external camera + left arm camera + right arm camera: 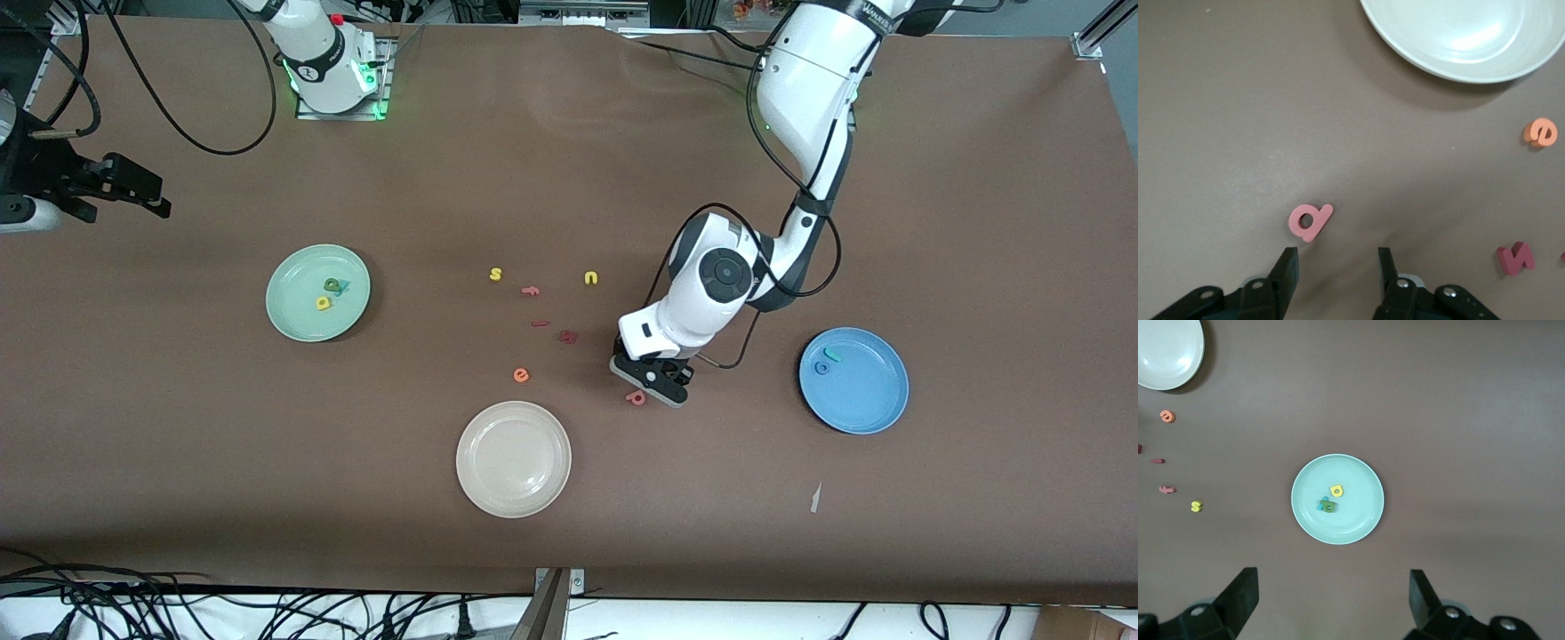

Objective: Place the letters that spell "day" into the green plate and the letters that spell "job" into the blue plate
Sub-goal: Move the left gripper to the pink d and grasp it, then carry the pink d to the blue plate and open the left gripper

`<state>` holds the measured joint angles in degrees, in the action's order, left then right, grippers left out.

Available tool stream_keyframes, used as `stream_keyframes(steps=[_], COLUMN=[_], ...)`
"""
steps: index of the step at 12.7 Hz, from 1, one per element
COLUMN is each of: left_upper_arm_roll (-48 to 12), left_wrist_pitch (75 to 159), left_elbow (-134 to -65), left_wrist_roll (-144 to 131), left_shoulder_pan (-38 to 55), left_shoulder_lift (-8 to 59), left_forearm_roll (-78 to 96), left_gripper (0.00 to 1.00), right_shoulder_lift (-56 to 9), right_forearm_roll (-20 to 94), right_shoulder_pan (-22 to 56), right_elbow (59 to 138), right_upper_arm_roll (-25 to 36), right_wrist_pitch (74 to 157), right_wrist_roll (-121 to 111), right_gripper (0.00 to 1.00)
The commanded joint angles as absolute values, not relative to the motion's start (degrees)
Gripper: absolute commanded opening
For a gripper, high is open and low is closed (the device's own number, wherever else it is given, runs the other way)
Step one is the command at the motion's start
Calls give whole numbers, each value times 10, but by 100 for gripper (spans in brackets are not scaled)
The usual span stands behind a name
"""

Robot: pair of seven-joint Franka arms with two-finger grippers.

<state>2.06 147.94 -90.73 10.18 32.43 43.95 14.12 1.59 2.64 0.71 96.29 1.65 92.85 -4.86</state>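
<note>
The pink-red b (635, 397) lies flat on the table between the cream plate and the blue plate (876, 404). My left gripper (653, 382) is low beside the b, open, with nothing between its fingers. In the left wrist view the b (1309, 221) sits just past the tips of the left gripper (1338, 257). A teal j (833, 354) and a blue o (822, 367) lie in the blue plate. The green plate (298, 316) holds the yellow d (324, 303), green a (332, 284) and teal y (343, 286). My right gripper (151, 197) waits, open and empty, high at the right arm's end; in its wrist view the right gripper (1333, 577) looks down on the green plate (1308, 513).
A cream plate (480, 484) stands nearest the front camera. Loose letters lie mid-table: yellow s (496, 275), yellow u (591, 278), pink f (531, 290), a dark red letter (568, 336), orange e (521, 375). A paper scrap (815, 498) lies near the blue plate.
</note>
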Motion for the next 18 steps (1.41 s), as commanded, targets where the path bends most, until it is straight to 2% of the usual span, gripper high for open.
stream_keyframes(steps=[1,5,16,18], left_upper_arm_roll=[37,44,55,55], left_wrist_pitch=[1507,1532,1561,1561], left_elbow=[-882,-865,-850,-850], left_wrist_roll=[135,140,154,155], left_shoulder_pan=[334,344,344,344], left_shoulder_lift=[471,502,528,528], left_forearm_roll=[111,110,110,110], left_gripper=[59,61,60,43], right_shoulder_lift=[16,17,15,15], right_forearm_roll=[19,6,8,7], right_shoulder_pan=[9,11,13,11], right_elbow=[955,951,943,942], right_upper_arm_roll=[12,-5,-14,-15], right_wrist_pitch=[924,922,918,914], right_wrist_roll=[-53,-54,-54,-53], right_gripper=[100,100,100,100])
